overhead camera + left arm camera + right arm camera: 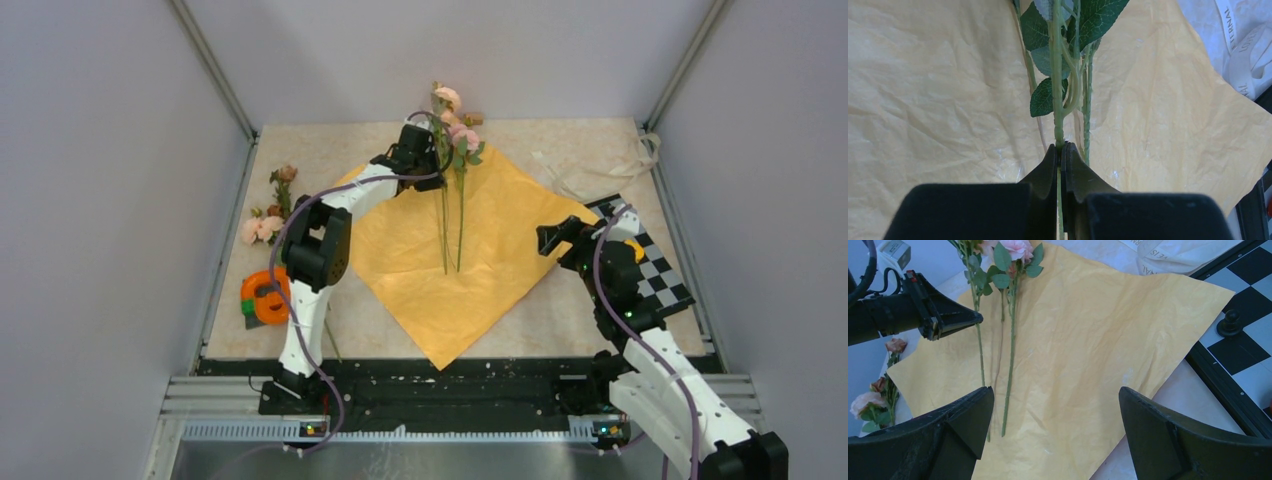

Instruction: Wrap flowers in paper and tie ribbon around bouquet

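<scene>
Orange paper (480, 250) lay flat on the bench (540, 325), flowers (452, 130) upon it; the left pincer (1062, 150) pinched one stem, while the right pincer (1055, 392) hung spread near the paper's right corner.

Overhead and both close wrist views share the paper (500, 235).

From the left wrist, the flowers (1055, 75) lose their blooms past the top edge; the ribbon (1229, 25) runs off the right edge
</scene>
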{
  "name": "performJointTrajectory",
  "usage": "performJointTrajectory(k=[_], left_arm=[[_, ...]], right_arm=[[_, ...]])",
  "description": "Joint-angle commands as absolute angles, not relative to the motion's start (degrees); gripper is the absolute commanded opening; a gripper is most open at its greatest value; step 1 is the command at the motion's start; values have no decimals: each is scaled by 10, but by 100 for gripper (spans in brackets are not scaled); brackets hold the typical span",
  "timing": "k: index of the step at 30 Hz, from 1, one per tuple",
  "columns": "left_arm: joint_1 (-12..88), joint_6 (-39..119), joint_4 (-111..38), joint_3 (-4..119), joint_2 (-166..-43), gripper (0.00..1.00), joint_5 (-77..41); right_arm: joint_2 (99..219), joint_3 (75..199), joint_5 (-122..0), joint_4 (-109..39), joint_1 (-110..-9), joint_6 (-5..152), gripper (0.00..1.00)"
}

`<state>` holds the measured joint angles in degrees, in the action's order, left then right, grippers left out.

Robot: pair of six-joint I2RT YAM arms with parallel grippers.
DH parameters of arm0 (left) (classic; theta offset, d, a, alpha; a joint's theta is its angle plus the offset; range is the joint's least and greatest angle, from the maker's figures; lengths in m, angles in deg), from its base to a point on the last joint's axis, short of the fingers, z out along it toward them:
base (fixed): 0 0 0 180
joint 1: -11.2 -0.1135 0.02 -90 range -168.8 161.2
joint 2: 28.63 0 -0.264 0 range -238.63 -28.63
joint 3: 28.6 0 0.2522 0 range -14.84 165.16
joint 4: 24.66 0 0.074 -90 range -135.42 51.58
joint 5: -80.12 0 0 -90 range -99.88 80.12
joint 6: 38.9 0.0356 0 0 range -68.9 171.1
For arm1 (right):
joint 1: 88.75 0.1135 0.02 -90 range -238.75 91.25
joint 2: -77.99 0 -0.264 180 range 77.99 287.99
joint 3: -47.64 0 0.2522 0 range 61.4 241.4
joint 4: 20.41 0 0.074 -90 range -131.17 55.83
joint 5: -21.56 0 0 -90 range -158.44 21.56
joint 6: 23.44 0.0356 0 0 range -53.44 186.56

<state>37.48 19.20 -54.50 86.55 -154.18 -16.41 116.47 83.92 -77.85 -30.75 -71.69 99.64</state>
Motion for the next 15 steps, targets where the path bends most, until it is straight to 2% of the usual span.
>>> performJointTrajectory(k=[1, 5, 13, 15], left_arm=[[376, 182, -542, 914, -1578, 2, -187], [374, 183, -543, 924, -1601, 12, -183], [371, 192, -564, 936, -1601, 44, -193], [371, 202, -578, 943, -1590, 49, -202]], right_arm=[[1173, 848, -787, -293, -721, 993, 99], [1174, 847, -790, -293, -721, 991, 99], [1174, 848, -790, -296, -721, 992, 99], [1173, 850, -787, -298, -721, 993, 99]])
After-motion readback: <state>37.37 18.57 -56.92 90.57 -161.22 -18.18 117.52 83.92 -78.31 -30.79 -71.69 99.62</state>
